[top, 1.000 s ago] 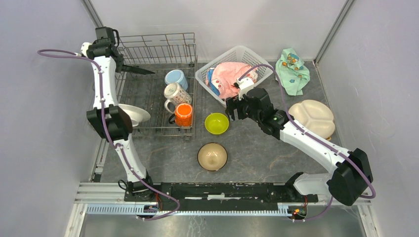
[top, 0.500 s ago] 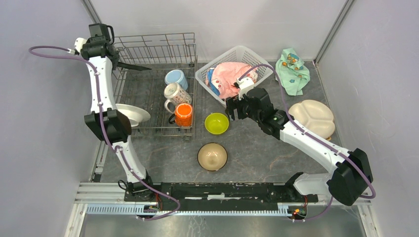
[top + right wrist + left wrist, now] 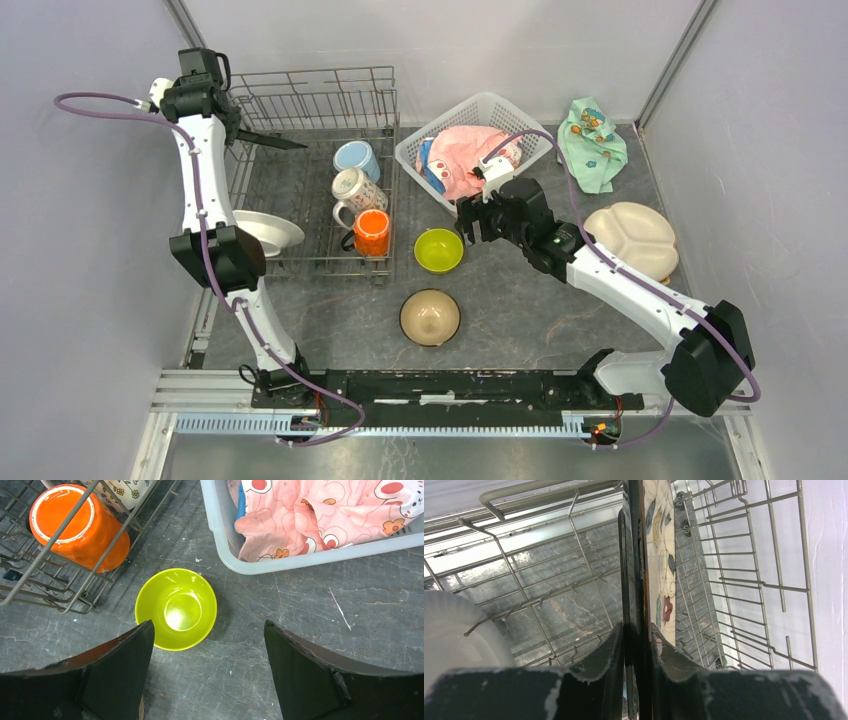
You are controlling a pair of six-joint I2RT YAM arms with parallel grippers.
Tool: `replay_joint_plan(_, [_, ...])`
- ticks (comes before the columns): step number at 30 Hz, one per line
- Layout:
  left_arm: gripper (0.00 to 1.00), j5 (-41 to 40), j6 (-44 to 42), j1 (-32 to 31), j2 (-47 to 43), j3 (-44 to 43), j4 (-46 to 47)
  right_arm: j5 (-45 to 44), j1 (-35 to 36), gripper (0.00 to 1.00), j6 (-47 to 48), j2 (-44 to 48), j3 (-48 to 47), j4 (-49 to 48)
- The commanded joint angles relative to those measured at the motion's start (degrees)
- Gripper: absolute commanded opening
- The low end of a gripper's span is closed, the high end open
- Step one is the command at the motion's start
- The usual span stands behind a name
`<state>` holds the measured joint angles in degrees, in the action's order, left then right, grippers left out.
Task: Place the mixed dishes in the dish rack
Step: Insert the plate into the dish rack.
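Left gripper [image 3: 638,630] pinching dark square plate [image 3: 636,555] on edge, high over far-left corner of dish rack [image 3: 318,100]. Step likely slotting plate: hold it vertical, line edge with gap between tines, lower straight, release only once seated. White plate [image 3: 276,232] at rack's near-left side. Right gripper [image 3: 206,628] spread wide above lime-green bowl [image 3: 176,609], bowl on table [image 3: 310,630] beside rack. Mugs [image 3: 357,190] lying inside rack.

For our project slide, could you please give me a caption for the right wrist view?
Open right hand poised above the lime-green bowl, beside the racked orange mug.
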<state>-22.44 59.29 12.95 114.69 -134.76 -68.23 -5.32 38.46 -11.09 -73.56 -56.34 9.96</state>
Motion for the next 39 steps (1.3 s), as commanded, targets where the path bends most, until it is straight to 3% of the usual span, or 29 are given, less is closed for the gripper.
replay_joint_plan(1, [0.02,-2.8,-1.0,0.1,-5.2,-3.8,8.0,0.4,-0.3,0.87,-0.1,0.7,-0.8,-2.9])
replay_joint_plan(10, [0.02,-3.7,0.1,-0.9,-3.0,-3.7,8.8,0.0,-0.2,0.87,0.0,0.7,-0.8,-2.8])
replay_joint_plan(20, [0.02,-3.7,9.5,-2.9,-0.8,-3.9,6.9,-0.4,-0.3,0.87,0.7,0.8,-0.7,-2.7])
replay_joint_plan(29, [0.02,-9.6,13.4,-4.2,-1.7,1.0,5.2,-1.5,-0.3,0.87,2.0,1.9,0.2,-2.4])
replay_joint_plan(39, [0.02,-12.1,20.3,-4.0,0.6,-1.2,0.8,-1.5,-0.5,0.87,2.4,2.3,0.5,-2.6])
